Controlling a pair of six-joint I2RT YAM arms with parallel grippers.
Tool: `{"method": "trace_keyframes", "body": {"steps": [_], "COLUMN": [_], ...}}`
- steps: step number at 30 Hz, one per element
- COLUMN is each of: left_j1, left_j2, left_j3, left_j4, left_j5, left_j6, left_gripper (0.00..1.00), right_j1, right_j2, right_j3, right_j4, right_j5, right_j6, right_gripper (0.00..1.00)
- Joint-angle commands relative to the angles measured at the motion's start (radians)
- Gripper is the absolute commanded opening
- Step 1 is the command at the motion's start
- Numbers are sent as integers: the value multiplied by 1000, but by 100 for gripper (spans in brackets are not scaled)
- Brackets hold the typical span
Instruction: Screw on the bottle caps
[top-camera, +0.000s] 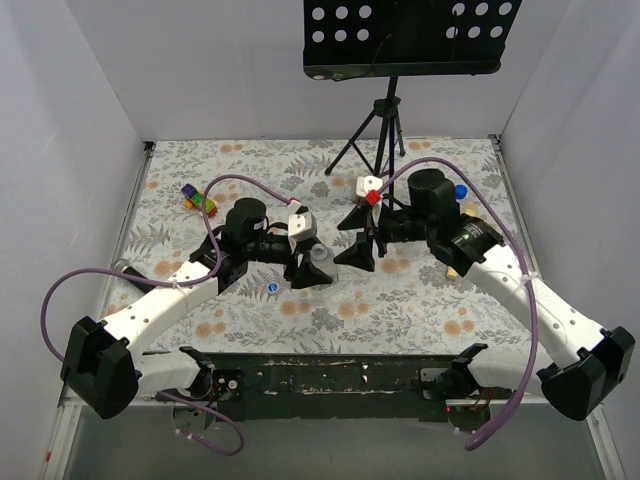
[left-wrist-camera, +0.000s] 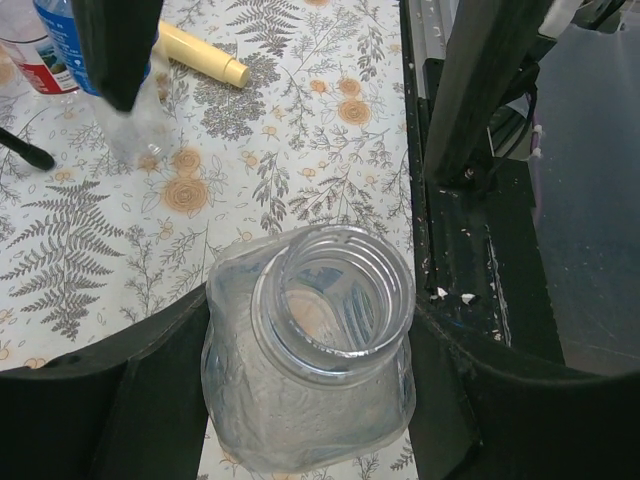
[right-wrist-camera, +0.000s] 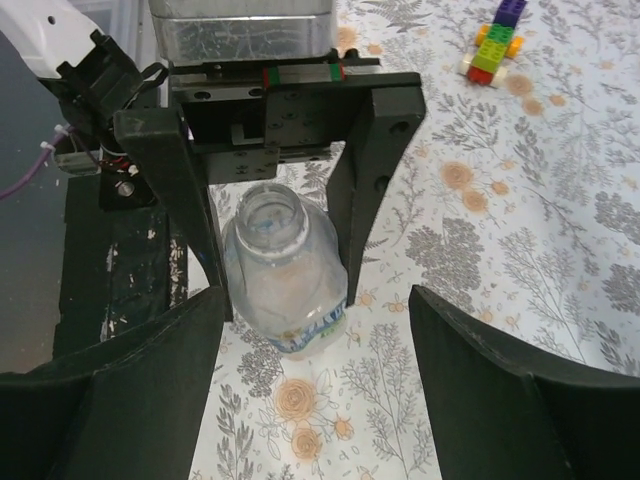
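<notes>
Uncapped bottle (left-wrist-camera: 310, 390) gripped by left claw (top-camera: 305, 268), right claw (top-camera: 362, 250) spread empty; thin walls could be buckled by squeezing.

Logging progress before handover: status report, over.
Left gripper shut on bottle, neck uncapped. Right gripper open, empty, facing it. Blue cap loose on table. No obstruction seen.
</notes>
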Motion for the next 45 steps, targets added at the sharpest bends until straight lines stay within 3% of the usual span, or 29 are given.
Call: {"method": "trace_keyframes", "body": {"steps": [1,14,16,23,25,31,38,45], "left_j1": [-8,-15,-16,-16,-16,-16,-16,-16], "left_j2": [-2,-18,-21,-59,-94,-214,-236,-226], "left_j3": [-15,-32,-36,-70,-102,-258,-375,-404], "left_j4": [14,43,48,127,192,500,831,915], "left_j5": [49,59,57,5,-29,-136,-188,-208], "left_j6": [-3,-15,-15,-35,-61,-182,-343,-386], "left_gripper": [48,48,48,55,61,97,98,97], "right_j1": [63,116,116,116,116,114,114,114], "right_j2": [46,126,130,92,72,-30,-129,-127], "right_j3": [43,34,31,8,-5,-61,-164,-200], "right_j4": [87,172,172,231,256,406,599,656], "right_j5": [21,-30,-30,-65,-47,47,110,118], "right_j6": [23,93,96,129,142,230,360,426], "right_gripper": [80,69,58,3,1,1,1,1]}}
